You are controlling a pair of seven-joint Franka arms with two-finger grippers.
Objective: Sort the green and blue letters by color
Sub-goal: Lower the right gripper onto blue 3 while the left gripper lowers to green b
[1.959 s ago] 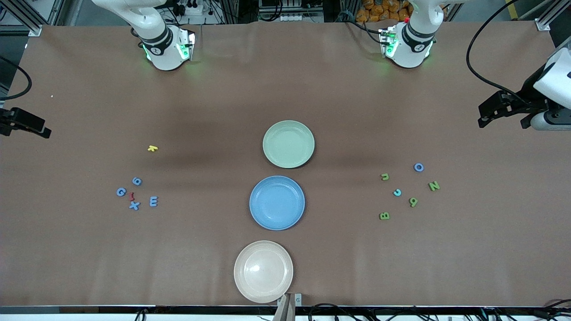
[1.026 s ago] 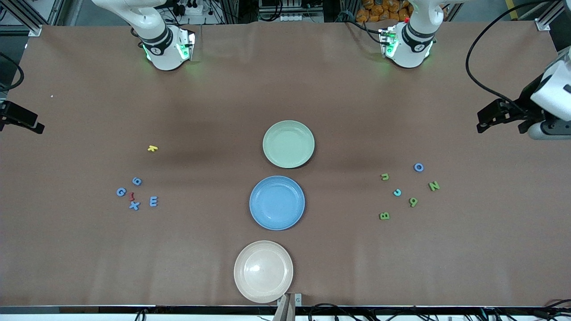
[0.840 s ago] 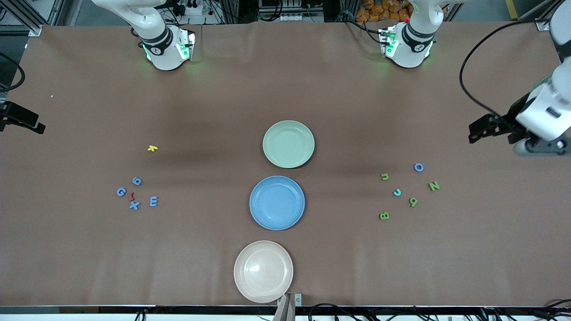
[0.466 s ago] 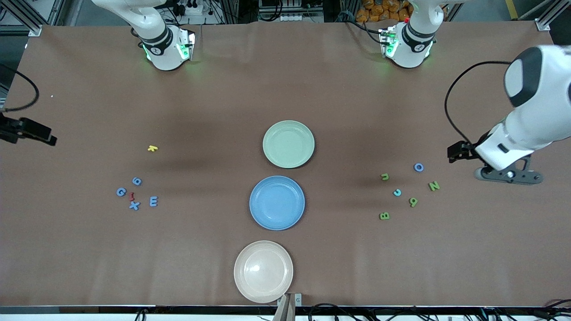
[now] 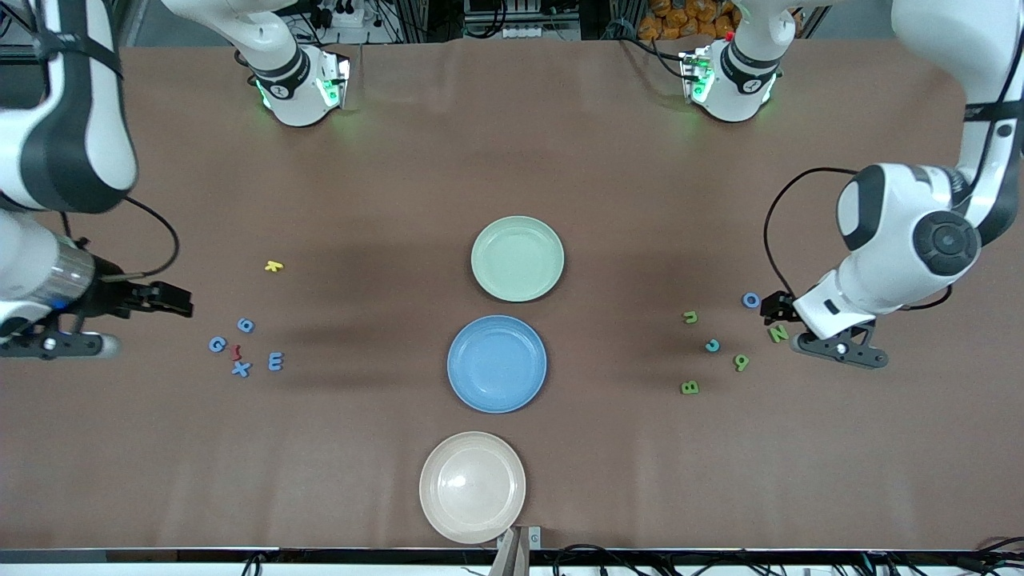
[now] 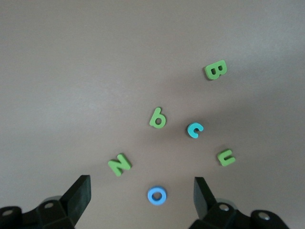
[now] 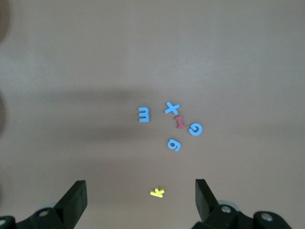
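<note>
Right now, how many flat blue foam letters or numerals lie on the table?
5. Four cluster toward the right arm's end: G, 6, X, E. One blue O lies among green letters toward the left arm's end. None looks hidden.

The left gripper (image 6: 142, 200) hangs over the table (image 6: 71, 71), fingers spread wide, empty. Between them lies a blue O (image 6: 157, 195). From the teal c (image 6: 194, 129): green 6 (image 6: 157, 118) at nine o'clock, green B (image 6: 215, 70) at one, green u (image 6: 226, 157) at four, green N (image 6: 119, 165) at eight.
</note>
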